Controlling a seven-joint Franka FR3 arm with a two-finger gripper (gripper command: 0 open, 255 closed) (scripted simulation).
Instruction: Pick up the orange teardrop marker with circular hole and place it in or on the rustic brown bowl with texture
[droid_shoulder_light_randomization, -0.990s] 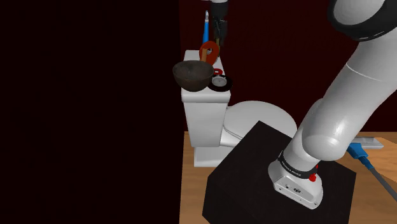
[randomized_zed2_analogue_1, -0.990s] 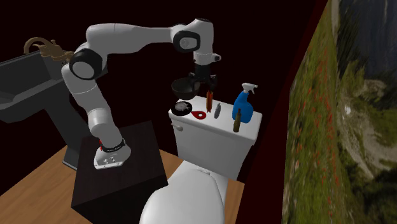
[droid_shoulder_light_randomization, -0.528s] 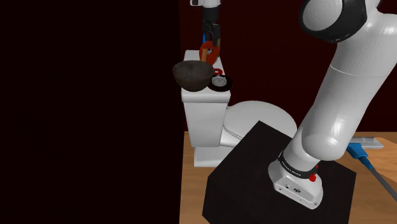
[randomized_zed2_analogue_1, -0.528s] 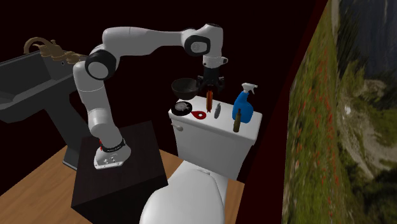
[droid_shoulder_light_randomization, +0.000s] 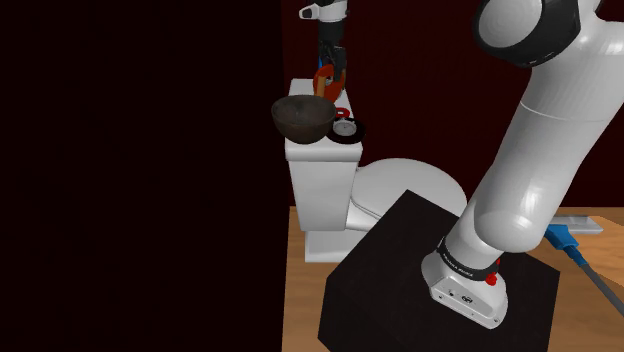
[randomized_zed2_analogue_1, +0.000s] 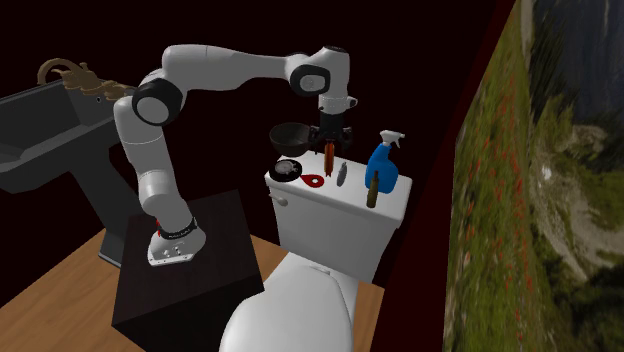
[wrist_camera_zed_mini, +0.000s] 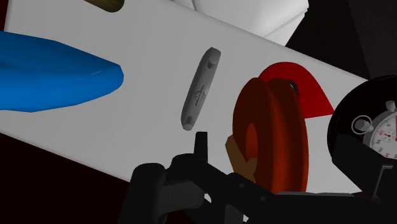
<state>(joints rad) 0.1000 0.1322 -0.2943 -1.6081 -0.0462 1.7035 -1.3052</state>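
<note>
The gripper (randomized_zed2_analogue_1: 328, 138) is open around the orange teardrop marker (randomized_zed2_analogue_1: 329, 156), which still stands on edge on the white tank lid (randomized_zed2_analogue_1: 385, 205) of the toilet, beside the brown bowl (randomized_zed2_analogue_1: 289, 134) and not yet over it. In the wrist view the marker (wrist_camera_zed_mini: 272, 137) seems to be between the open fingers rather than gripped, so there is no hold yet. A quick sideways swing could let it pivot or slip out and drop onto the lid. The marker's lower end does not look clear of the bowl's rim, so a flat traverse without a lift could clip the rim and shove the bowl. The bowl stands at the lid's end, where a push might send it off. 2 other things lie close by on the lid: a flat red teardrop piece (randomized_zed2_analogue_1: 314, 181) and a black-rimmed stopwatch (droid_shoulder_light_randomization: 347, 129). A low or early release could land the marker on them instead of in the bowl
</note>
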